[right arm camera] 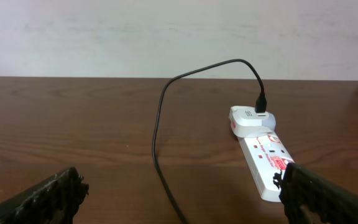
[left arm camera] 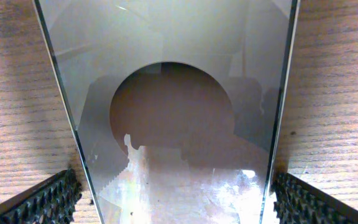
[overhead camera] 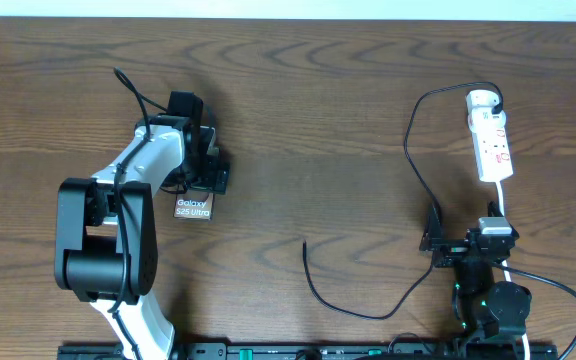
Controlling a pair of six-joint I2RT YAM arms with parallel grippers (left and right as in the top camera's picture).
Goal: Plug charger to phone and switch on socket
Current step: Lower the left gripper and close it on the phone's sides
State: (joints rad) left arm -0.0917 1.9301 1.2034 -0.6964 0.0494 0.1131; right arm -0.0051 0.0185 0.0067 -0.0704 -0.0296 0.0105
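While the phone [overhead camera: 193,207] lies flat on the left of the surface [overhead camera: 308,110], its lettered end showing from under the left arm, nothing is plugged into it. The left end effector [overhead camera: 206,168] sits over the phone. In the left wrist view its fingers [left arm camera: 48,199] stand one on each side of the glossy slab, close against the long edges. They do not pinch it but merely flank it.

Charger cable [overhead camera: 407,145]: the white adapter [overhead camera: 482,100] sits in the far end of the power strip [overhead camera: 495,148] on the right. The cable loops down past the right arm. Its connector tip [overhead camera: 305,244] lies loose mid-surface, well apart from the phone.

Right end effector [overhead camera: 436,240]: near its arm's base, fingers spread wide, holding nothing, just beside the cable.

Judged progress: early. The adapter end looks done. Left to do: pick up the tip, carry it to the phone's port, push it in, then press the strip's switch. Switch position too small to read.
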